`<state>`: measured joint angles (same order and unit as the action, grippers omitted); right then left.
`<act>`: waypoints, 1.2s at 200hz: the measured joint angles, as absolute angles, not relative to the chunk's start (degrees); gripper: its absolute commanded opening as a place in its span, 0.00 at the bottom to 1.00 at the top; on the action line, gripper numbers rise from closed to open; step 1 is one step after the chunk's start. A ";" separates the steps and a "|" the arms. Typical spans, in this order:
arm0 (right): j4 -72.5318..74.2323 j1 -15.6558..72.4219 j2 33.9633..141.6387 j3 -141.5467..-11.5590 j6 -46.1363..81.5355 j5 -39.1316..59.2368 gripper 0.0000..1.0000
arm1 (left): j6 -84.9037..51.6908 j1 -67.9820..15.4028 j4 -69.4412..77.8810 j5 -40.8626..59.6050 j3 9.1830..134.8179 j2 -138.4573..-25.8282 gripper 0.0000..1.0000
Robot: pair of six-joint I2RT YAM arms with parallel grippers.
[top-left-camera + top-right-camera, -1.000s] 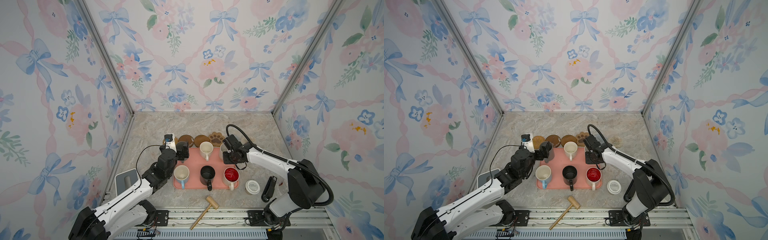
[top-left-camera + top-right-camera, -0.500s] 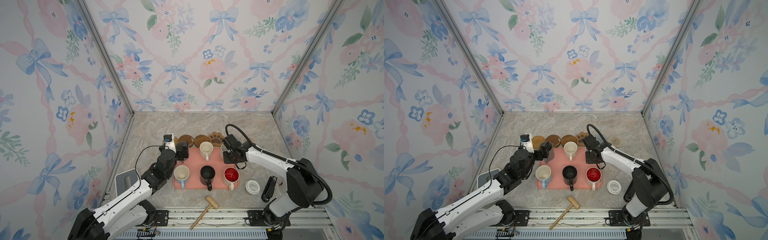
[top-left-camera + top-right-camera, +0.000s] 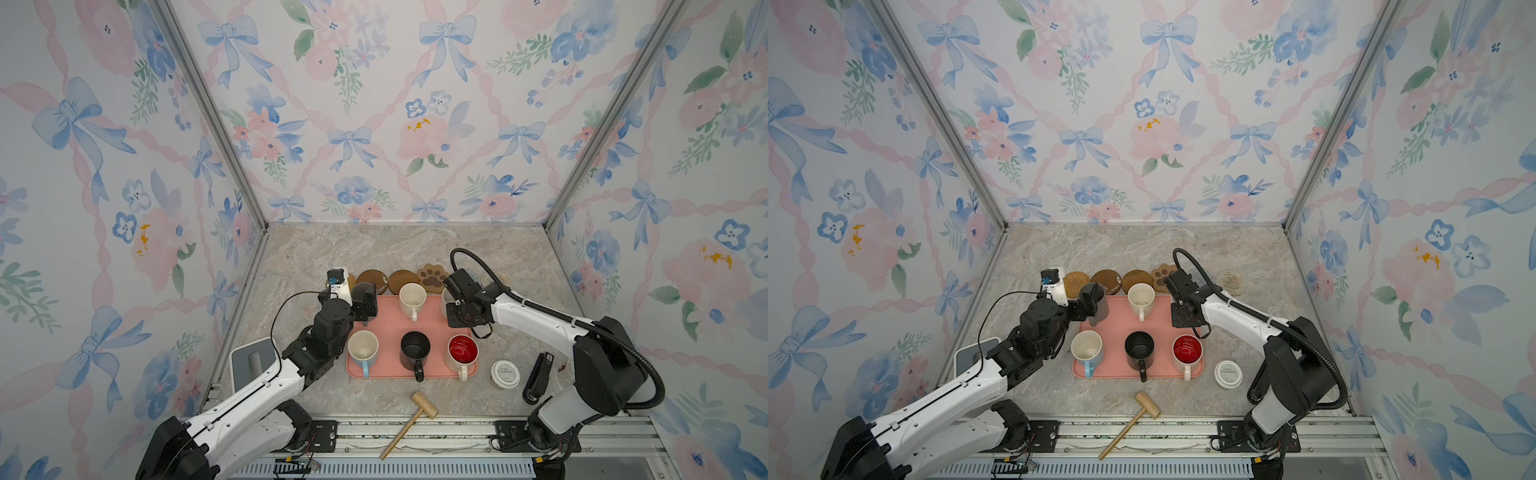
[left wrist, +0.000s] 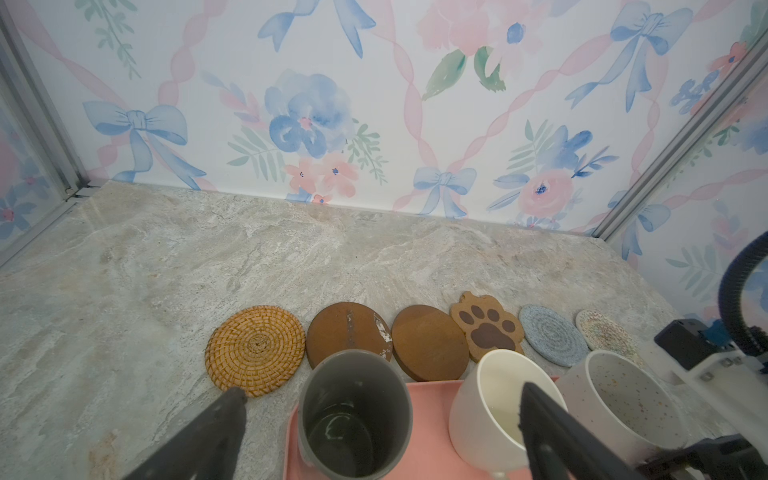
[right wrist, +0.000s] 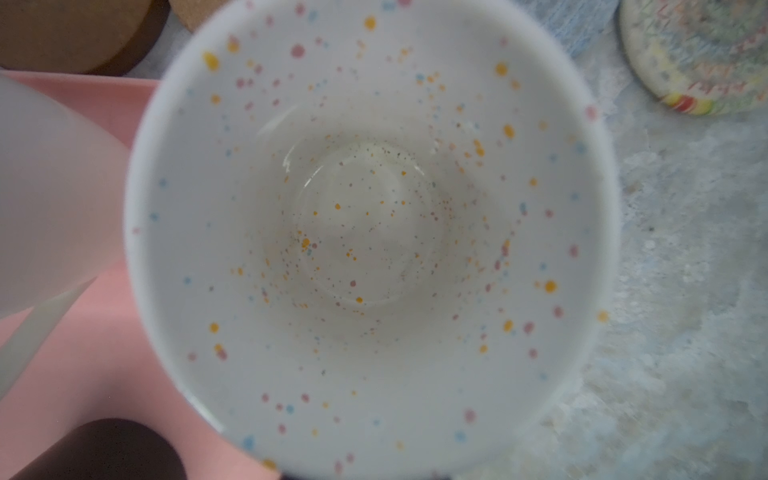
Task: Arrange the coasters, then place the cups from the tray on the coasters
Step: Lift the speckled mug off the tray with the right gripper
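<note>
A pink tray [image 3: 390, 328] sits lower centre on the worktop [image 3: 374, 257]; nothing has shifted over the last second, so no mug has reached the coasters [image 4: 428, 340] lined just above it. The left gripper [image 4: 382, 394], arm stretched out, has jaws wide apart well above the grey mug [image 4: 353, 415]; the right gripper [image 3: 463, 309] points down over the speckled mug [image 5: 374, 228], grip impossible to tell

We see two arms of glossy white shells between black joint housings. The left arm [image 3: 257, 390] trails a thin black cable [image 3: 272, 328]. The right arm [image 3: 536, 316] carries a thick ribbed black hose [image 3: 658, 382]. Black base plates [image 3: 513, 432] bolt both to a silver rail [image 3: 415, 428].
</note>
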<state>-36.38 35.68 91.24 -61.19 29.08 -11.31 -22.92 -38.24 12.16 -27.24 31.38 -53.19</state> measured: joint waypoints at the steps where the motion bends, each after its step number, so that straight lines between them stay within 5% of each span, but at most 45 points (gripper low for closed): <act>1: -36.38 35.68 91.24 -61.19 29.08 -11.31 0.00 | -22.92 -38.24 12.16 -27.24 31.38 -53.19 0.98; 240: -36.64 33.52 87.81 -61.30 27.99 -11.00 0.00 | -22.92 -38.24 12.16 -27.24 31.29 -53.19 0.98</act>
<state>-36.64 33.52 87.81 -61.30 27.99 -11.00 -22.92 -38.24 12.16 -27.24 31.29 -53.19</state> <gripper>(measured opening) 0.181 0.979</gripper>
